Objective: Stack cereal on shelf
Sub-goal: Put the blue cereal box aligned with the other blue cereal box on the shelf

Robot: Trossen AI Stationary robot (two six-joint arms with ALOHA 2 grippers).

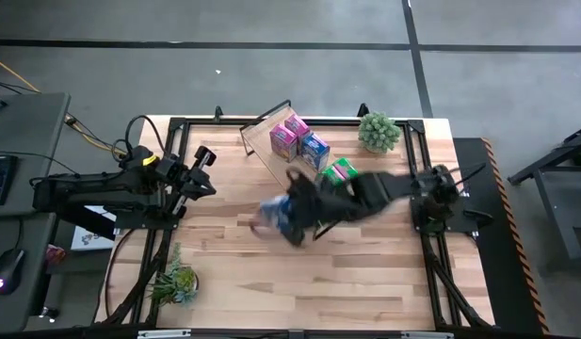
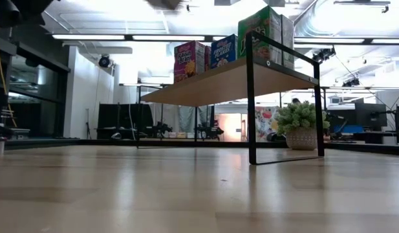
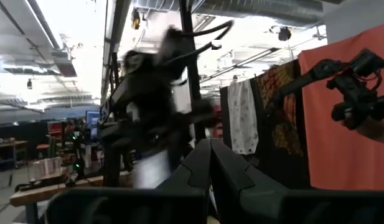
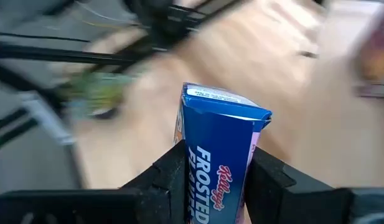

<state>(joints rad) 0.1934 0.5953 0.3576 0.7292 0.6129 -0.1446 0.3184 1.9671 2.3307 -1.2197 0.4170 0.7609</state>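
The shelf stands at the table's far middle, with pink, blue and green cereal boxes upright on its board. Another blue cereal box is in my right gripper, which hangs blurred over the table's middle, just in front of the shelf. My left gripper waits shut and empty at the table's left, its fingers pointing somewhat upward. My right gripper pinches the blue cereal box between its two fingers, one on each of two opposite faces. The box's top end sticks out past the fingertips. The box is lifted clear of the table and tilted.
A potted plant stands at the far right beside the shelf's end, and another plant at the near left. Bare tabletop lies along the near side. A black frame runs around the table's edges.
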